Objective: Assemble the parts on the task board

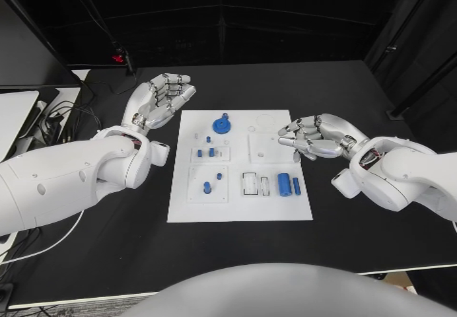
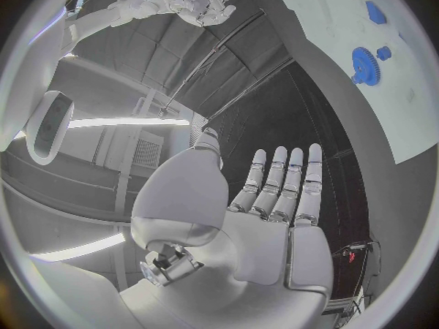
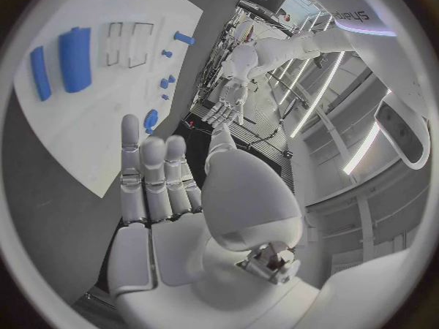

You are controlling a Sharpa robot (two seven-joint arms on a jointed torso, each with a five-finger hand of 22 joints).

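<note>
Task board (image 1: 238,205) at table centre, blue parts on it. Large blue cylinder (image 1: 284,183) lies with long axis running away from robot, nearer right hand (image 1: 319,137) (fingers apart, empty). Left hand (image 1: 160,98) spread, empty, off board's far-left corner.

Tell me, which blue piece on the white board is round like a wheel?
The blue round gear, lying near the far edge of the white task board. Its toothed disc shape sets it apart; the other blue parts are small pegs or straight cylinders, like the thick blue cylinder.
</note>
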